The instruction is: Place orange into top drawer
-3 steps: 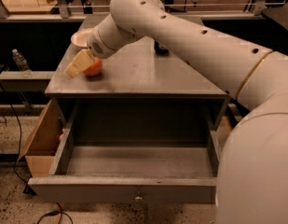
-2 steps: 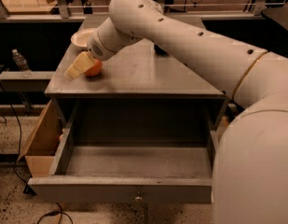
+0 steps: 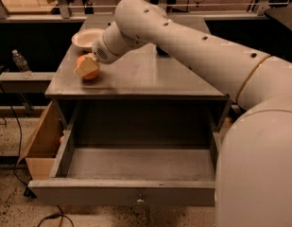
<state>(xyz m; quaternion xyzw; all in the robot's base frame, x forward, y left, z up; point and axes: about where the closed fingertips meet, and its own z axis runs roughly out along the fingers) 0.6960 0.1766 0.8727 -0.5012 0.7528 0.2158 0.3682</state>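
The orange (image 3: 90,73) lies on the left part of the grey cabinet top (image 3: 145,74). My gripper (image 3: 87,67) is at the orange, its tan finger (image 3: 84,68) lying across the fruit's front and covering part of it. The top drawer (image 3: 136,167) stands pulled out wide below the cabinet top, its floor bare, with a small metal knob (image 3: 140,201) on the front panel. My white arm reaches in from the right, over the cabinet top.
A cream-white bowl (image 3: 86,38) sits at the back left of the cabinet top. A dark object (image 3: 161,50) lies behind my arm. A brown cardboard box (image 3: 38,145) stands on the floor left of the drawer. A water bottle (image 3: 21,62) stands on a ledge at far left.
The arm has shifted slightly; the gripper stays at the orange on the cabinet top. The drawer has not moved.
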